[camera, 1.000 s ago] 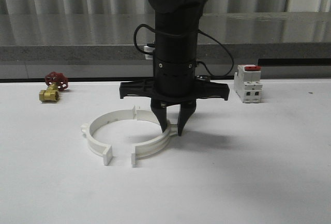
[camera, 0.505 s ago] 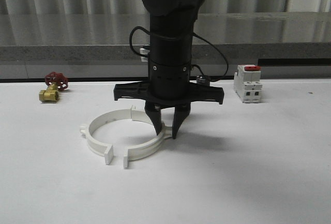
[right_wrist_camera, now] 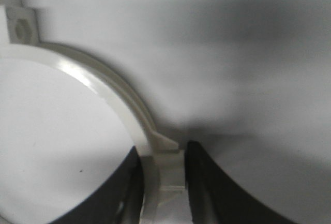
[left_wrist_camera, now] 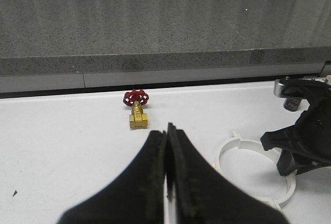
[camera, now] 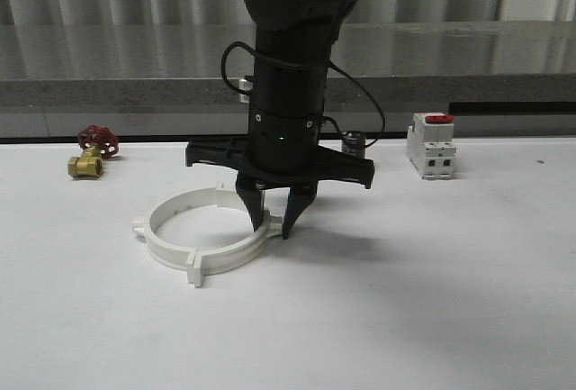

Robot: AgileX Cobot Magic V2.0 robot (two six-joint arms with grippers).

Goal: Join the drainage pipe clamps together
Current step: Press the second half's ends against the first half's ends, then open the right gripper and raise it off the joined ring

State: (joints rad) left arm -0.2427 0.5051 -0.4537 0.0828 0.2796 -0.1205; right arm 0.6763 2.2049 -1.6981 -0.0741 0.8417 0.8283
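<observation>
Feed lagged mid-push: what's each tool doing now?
Left tool: shut, holding nothing, clear of the clamps.
Right tool: shut on the right clamp half, one finger inside the ring, one outside.

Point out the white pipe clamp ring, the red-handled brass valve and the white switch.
Pipe clamp ring (camera: pixel 164 249), front view, near-left wall.
Brass valve (camera: pixel 86 166), front view, brass body.
Switch (camera: pixel 431 150), front view, white front face.

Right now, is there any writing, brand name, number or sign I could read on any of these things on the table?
None can be read.
White boxy switch with a red top: any marking is too small to read.
Brass valve with a red handwheel: no lettering visible.
White plastic half-ring clamps: plain, no text.
Small dark cylinder with a metal cap: blurred, unreadable.
Black right end effector: no label visible.
</observation>
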